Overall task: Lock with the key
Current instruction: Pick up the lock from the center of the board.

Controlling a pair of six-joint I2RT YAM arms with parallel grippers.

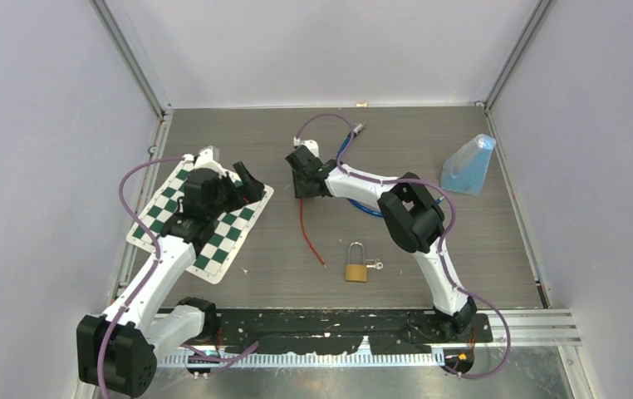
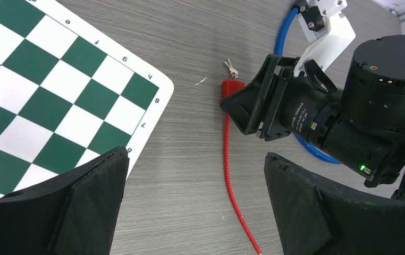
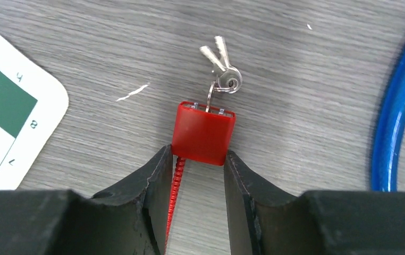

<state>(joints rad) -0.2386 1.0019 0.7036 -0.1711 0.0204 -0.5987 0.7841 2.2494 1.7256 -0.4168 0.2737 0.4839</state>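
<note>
Top view: your left tool (image 1: pixel 249 184) hangs over the chessboard mat (image 1: pixel 213 241) by the tabletop's left edge. Your right tool (image 1: pixel 301 181) is mid-tabletop, toward the far edge, at the head of the red cable (image 1: pixel 309 233). A brass padlock (image 1: pixel 356 268) lies nearer the near edge.
Left wrist: jaws spread wide, gripping nothing.
Right wrist: fingers (image 3: pixel 155 175) pinch the near end of the red lock body (image 3: pixel 203 133), one on each side. Its keys (image 3: pixel 219 58) hang from the far end.

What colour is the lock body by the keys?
Red lock body; best in the right wrist view.
</note>
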